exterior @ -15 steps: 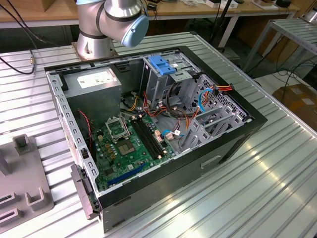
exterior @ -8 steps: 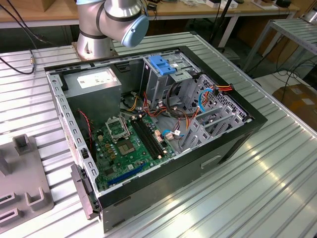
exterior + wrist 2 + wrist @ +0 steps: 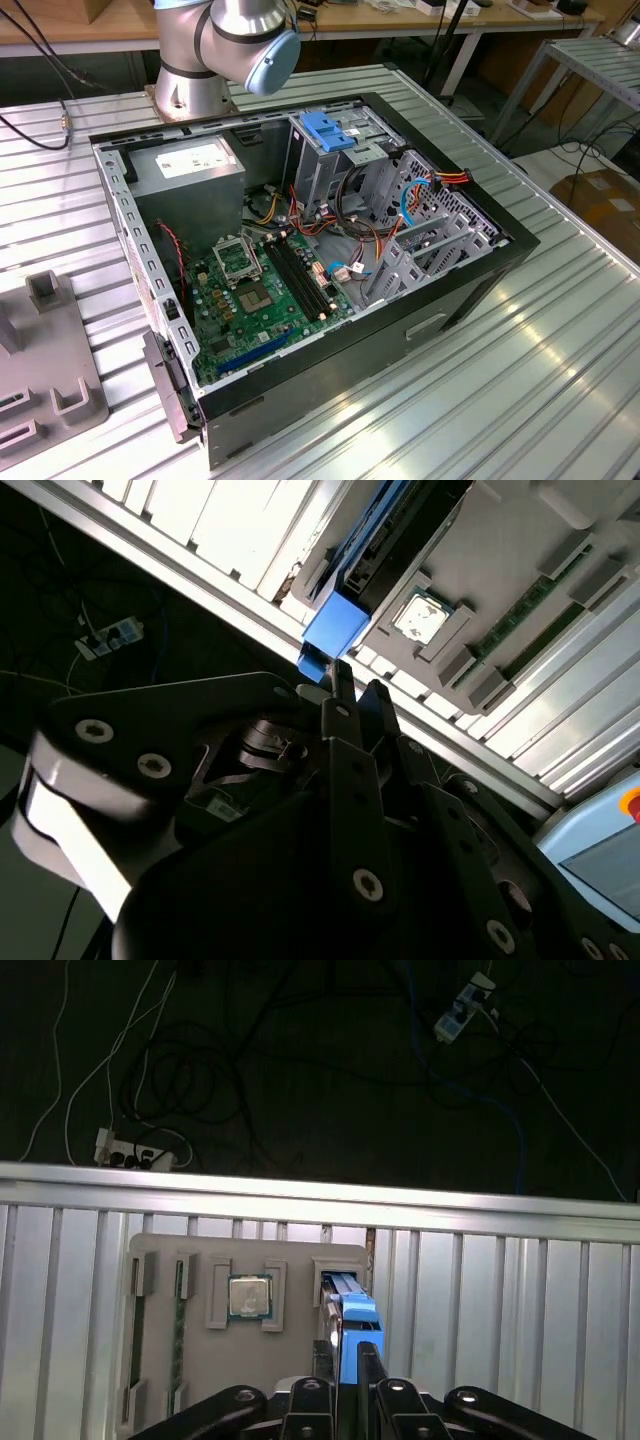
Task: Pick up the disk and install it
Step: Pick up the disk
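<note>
The disk (image 3: 350, 1310) stands on edge in a slot of a grey fixture tray (image 3: 200, 1360), its blue bracket uppermost. In both wrist views my gripper (image 3: 352, 1345) sits right over that slot, its black fingers close together just short of the blue bracket (image 3: 335, 630). The gripper (image 3: 360, 688) hides little of the disk's body in the second wrist view. In the exterior view the open computer case (image 3: 300, 230) lies on the ribbed metal table, with its metal drive cage and blue latch (image 3: 330, 130) at the back.
The tray also holds a processor chip (image 3: 248, 1296) and memory sticks (image 3: 136, 1330). Inside the case are a grey power supply (image 3: 195, 165), a green motherboard (image 3: 260, 290) and loose cables (image 3: 420, 190). The arm's base (image 3: 190, 90) stands behind the case. Cables and power strips (image 3: 130, 1150) lie on the floor.
</note>
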Robot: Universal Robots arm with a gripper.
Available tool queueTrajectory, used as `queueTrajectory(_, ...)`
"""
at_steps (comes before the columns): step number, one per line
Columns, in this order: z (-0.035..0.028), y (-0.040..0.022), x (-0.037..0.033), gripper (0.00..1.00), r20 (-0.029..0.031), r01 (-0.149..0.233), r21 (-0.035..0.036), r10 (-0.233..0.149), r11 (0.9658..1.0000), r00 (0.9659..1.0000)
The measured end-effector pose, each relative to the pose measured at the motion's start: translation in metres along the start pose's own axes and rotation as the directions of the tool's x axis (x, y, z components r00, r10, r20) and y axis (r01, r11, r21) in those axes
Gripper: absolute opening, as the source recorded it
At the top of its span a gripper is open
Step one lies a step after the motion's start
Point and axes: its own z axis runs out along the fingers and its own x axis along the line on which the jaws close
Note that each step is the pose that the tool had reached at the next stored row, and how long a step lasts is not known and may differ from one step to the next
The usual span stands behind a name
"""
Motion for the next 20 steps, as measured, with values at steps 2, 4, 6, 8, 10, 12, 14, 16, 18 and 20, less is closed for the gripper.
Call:
queueTrajectory(2,0.0,0.0,0.0,0.24,0.0,0.0,0.0001,0.0,1.0,1.0)
queueTrajectory(4,0.0009,-0.0001,0.0,0.24,-0.0004,0.0,0.0041,0.0,1.0,1.0)
queueTrajectory(6,0.0023,-0.0001,0.0,0.31,-0.0011,0.0,0.0111,0.0,0.9999,1.0)
queueTrajectory(8,0.0038,-0.0003,0.0001,0.31,-0.0015,0.0,0.0152,0.0,0.9999,1.0)
queueTrajectory(10,0.0054,-0.0005,0.0001,0.37,-0.0019,-0.001,0.0184,0.001,0.9998,1.0)
queueTrajectory(12,0.0073,-0.0011,0.0,0.37,-0.0015,-0.011,0.0196,0.011,0.9998,0.9999)
queueTrajectory(14,0.0099,-0.0028,0.0003,0.37,-0.0004,-0.036,0.02,0.036,0.9991,0.9993)
queueTrajectory(16,0.0101,-0.0032,0.0002,0.37,-0.0001,-0.044,0.0199,0.044,0.9988,0.999)
queueTrajectory(18,0.0101,-0.0033,0.0003,0.37,-0.0001,-0.044,0.0198,0.044,0.9988,0.999)
queueTrajectory(20,0.0101,-0.0033,0.0003,0.37,-0.0001,-0.044,0.0199,0.044,0.9988,0.999)
